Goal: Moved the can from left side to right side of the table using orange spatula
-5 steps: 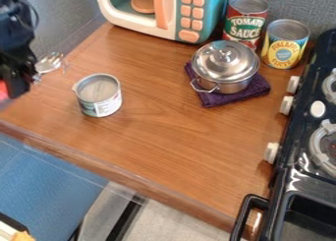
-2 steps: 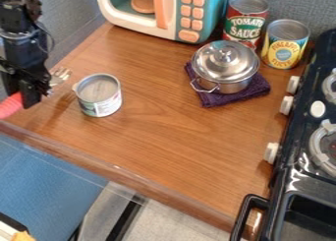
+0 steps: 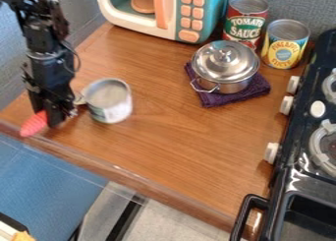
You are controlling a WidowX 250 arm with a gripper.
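Observation:
At the left of the table my gripper [image 3: 56, 118] hangs low, shut on a utensil. The utensil's ribbed orange-red handle [image 3: 34, 124] sticks out to the lower left. Its metal head [image 3: 80, 99], fork-like in the earlier frames, comes out on the other side and meets the can's left side, partly hidden. The small open-topped can [image 3: 110, 102] with a pale label stands just right of the gripper.
A lidded metal pot [image 3: 225, 68] sits on a purple cloth [image 3: 261, 85]. Behind are a toy microwave [image 3: 187, 14], a tomato can [image 3: 245, 22] and a pineapple can [image 3: 285, 44]. The black stove [image 3: 308, 151] borders the right; the table's front edge [image 3: 118, 170] runs diagonally.
My gripper has come in from the left edge, moving right and down with the utensil. The can has shifted slightly right and down.

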